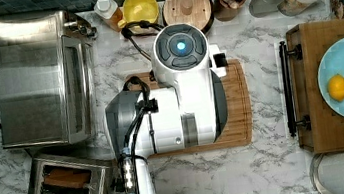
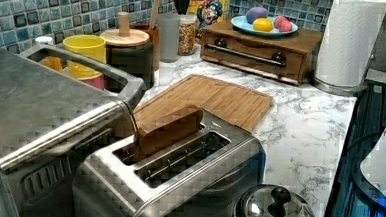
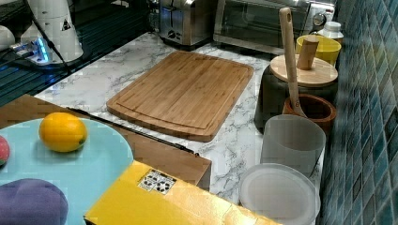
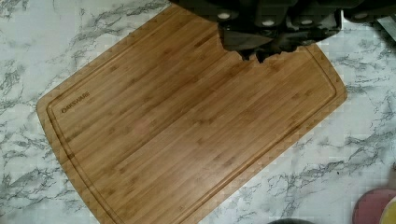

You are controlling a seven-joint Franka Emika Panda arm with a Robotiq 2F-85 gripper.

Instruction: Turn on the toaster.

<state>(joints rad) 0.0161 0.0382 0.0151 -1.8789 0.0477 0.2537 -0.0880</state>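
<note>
Right up close in the wrist view: gripper (image 4: 261, 51) hanging high over the wooden cutting board (image 4: 187, 116). Jaws closed. Toaster (image 1: 70, 181) down in the top view's bottom left, beside the big toaster oven (image 1: 41, 79), well apart from the claw. Bread (image 2: 167, 129) sticking up out of its slot. Nothing done yet. Still to do: go over, find the lever, push down.

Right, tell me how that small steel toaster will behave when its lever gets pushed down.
The toaster looks boxy, low and metal, so it probably won't tip. Its polished shell on smooth marble may let it slide. The bread slice stands loose in its slot and could shift.
</note>
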